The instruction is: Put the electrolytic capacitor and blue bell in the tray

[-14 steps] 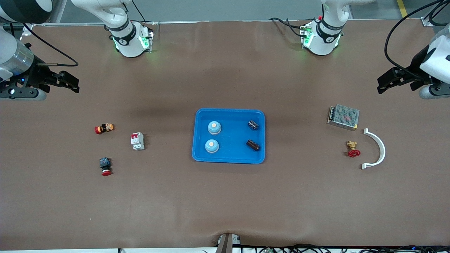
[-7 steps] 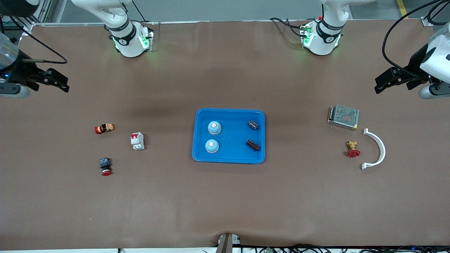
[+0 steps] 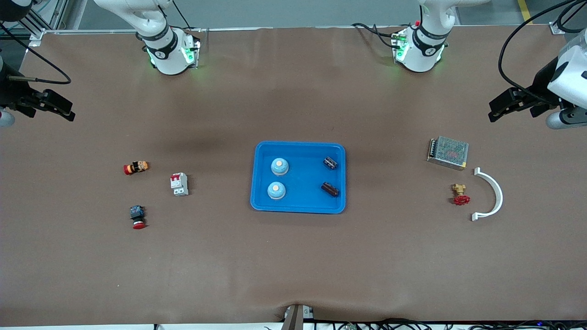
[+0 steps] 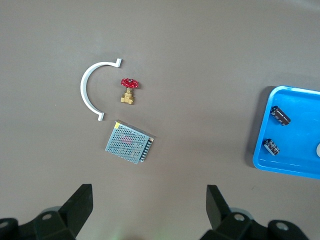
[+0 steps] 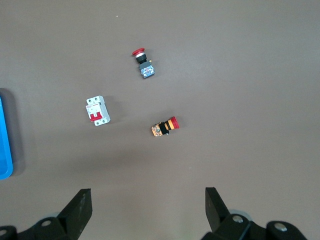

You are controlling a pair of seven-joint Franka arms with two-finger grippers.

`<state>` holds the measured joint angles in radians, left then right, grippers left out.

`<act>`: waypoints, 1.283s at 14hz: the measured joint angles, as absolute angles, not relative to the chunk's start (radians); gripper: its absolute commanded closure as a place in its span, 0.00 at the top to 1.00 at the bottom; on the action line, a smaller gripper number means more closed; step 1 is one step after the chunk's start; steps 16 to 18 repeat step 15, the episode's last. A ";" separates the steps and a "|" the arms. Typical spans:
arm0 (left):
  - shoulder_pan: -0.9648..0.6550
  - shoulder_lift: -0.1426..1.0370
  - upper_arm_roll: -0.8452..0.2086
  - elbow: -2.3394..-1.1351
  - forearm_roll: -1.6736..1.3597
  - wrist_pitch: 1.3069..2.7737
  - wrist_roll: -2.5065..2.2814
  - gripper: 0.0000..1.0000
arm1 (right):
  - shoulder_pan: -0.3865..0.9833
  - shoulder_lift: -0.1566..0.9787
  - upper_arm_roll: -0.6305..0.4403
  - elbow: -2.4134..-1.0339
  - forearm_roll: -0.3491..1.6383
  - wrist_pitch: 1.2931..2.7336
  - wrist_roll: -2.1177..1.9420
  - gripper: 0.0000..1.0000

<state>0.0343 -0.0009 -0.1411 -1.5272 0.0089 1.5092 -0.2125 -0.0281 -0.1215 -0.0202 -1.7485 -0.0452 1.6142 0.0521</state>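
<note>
The blue tray [image 3: 298, 145] lies at the middle of the table. In it stand two light-blue bells [image 3: 279, 166] [image 3: 276, 190], and two dark electrolytic capacitors [image 3: 330, 162] [image 3: 329, 189] lie toward the left arm's end. My left gripper [image 3: 496, 109] hangs open and empty over the table's left-arm end. In the left wrist view it [image 4: 149, 192] looks down on the power supply, valve and bracket, with the tray [image 4: 260, 150] and both capacitors [image 4: 280, 115] [image 4: 271, 146] off to one side. My right gripper [image 3: 65, 110] [image 5: 147, 192] is open and empty over the right-arm end, with the tray's edge [image 5: 4, 145] just in view.
Toward the left arm's end lie a mesh-covered power supply [image 3: 448, 152], a brass valve with a red handle [image 3: 460, 194] and a white curved bracket [image 3: 493, 195]. Toward the right arm's end lie a circuit breaker [image 3: 179, 184], an orange-bodied red button [image 3: 135, 167] and a red-capped push button [image 3: 137, 217].
My right gripper has drawn back toward the right arm's end of the table and stayed open. The left gripper has barely shifted. Nothing in the tray moved.
</note>
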 measured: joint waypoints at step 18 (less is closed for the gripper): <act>0.036 -0.001 -0.140 -1.527 0.009 1.509 -0.213 1.00 | -0.028 -0.121 -0.019 -1.720 -0.044 1.544 0.053 1.00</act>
